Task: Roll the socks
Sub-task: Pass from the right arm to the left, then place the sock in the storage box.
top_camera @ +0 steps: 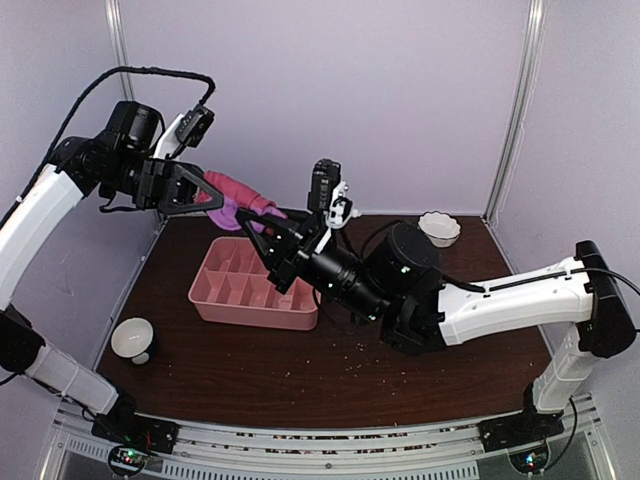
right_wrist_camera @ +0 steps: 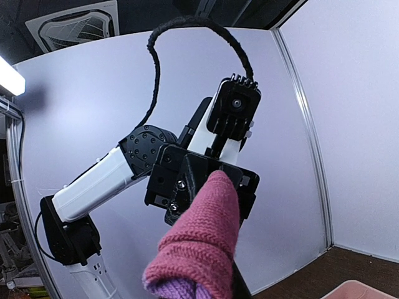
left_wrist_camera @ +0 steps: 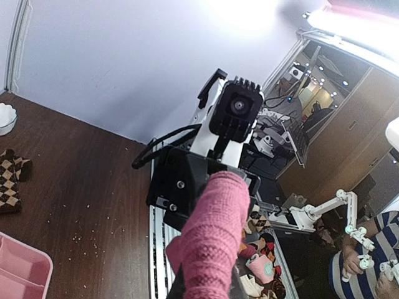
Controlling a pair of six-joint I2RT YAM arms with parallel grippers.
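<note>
Holding pink sock [top_camera: 240, 192] stretched between left gripper [top_camera: 208, 194] and right gripper [top_camera: 260, 232], both pinched shut on its ends, up in the air over pink tray [top_camera: 250, 312] far edge; probably tensioned straight to set up the roll. Leaving checkered sock [left_wrist_camera: 9, 180] flat on table [top_camera: 330, 370] right of tray, well apart from both grippers.

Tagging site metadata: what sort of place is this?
Probably a robotics lab cell: dark brown table boxed in by pale lilac panel walls, with other small white robot arms beyond.
</note>
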